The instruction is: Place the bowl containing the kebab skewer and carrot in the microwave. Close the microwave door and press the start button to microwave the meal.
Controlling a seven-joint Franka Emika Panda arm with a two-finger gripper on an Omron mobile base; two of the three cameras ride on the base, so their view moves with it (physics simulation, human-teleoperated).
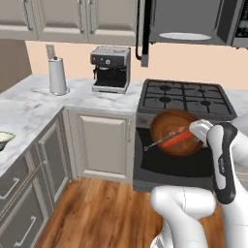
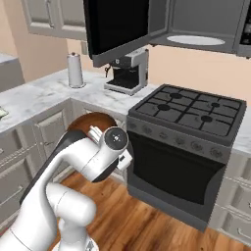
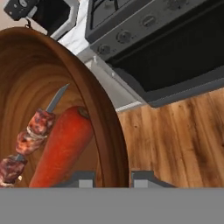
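Bowl, round glossy reddish-brown wood (image 1: 173, 131), hangs before the black stove, rim clenched in the claw (image 3: 113, 179), carrying the meat-threaded kebab skewer (image 3: 30, 138) and orange carrot (image 3: 61, 148). Transport step; next, I judge, a lift toward twelve o'clock into the open grey microwave (image 1: 193, 22).

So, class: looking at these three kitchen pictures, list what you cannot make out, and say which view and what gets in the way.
- Gripper: hand view, only the fingertips show, either side of the bowl rim, cut by the bottom edge.
- Bowl: right base view, mostly behind the arm; contents hidden.
- Kebab skewer: hand view, lower end cut off; carrot base too.
- Microwave: left base view, top and right side cropped; the start button cannot be made out.
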